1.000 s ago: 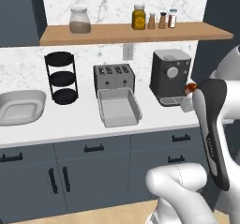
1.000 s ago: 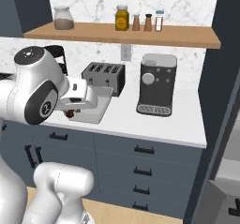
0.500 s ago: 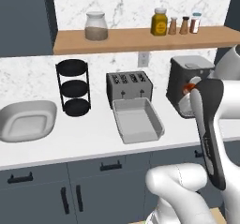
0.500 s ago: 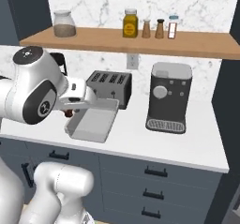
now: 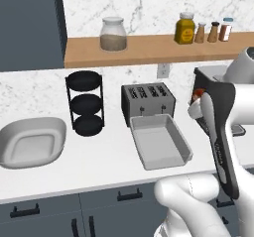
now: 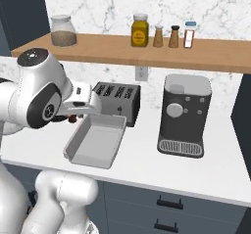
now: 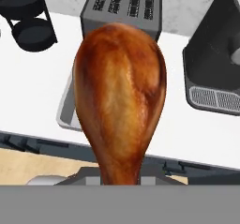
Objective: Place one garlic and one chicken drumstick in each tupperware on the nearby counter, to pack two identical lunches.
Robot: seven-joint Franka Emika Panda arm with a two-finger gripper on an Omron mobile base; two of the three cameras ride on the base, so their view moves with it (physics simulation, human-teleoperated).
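Claw [image 7: 123, 178] clamped on chicken drumstick [image 7: 121, 96], thin bone end down between the tips, plump end up toward the camera in hand view. In left base view, small orange-brown bit of drumstick [image 5: 199, 93] visible at the front of the hand, held in the air above the counter [image 5: 99, 166], right of the rectangular tupperware [image 5: 159, 142] and in front of the coffee machine [image 5: 213, 77]. In right base view, hand sits over the left rim of rectangular tupperware [image 6: 97, 141]; drumstick mostly hidden behind the arm there. Rectangular tray on the counter just in front of the dark toaster [image 5: 148, 98], touching or nearly so, can't tell which. Oval tupperware [image 5: 30, 143] at far left of the counter, well apart from the tray, with black three-tier stand [image 5: 86, 102] between them, set back toward the wall. Both containers look bare inside. Coffee machine [image 6: 185, 114] right of toaster in right base view. Wooden shelf [image 5: 149, 46] above, carrying a glass jar [image 5: 113, 33], a yellow jar [image 5: 184, 29] and small spice shakers [image 5: 214, 31].
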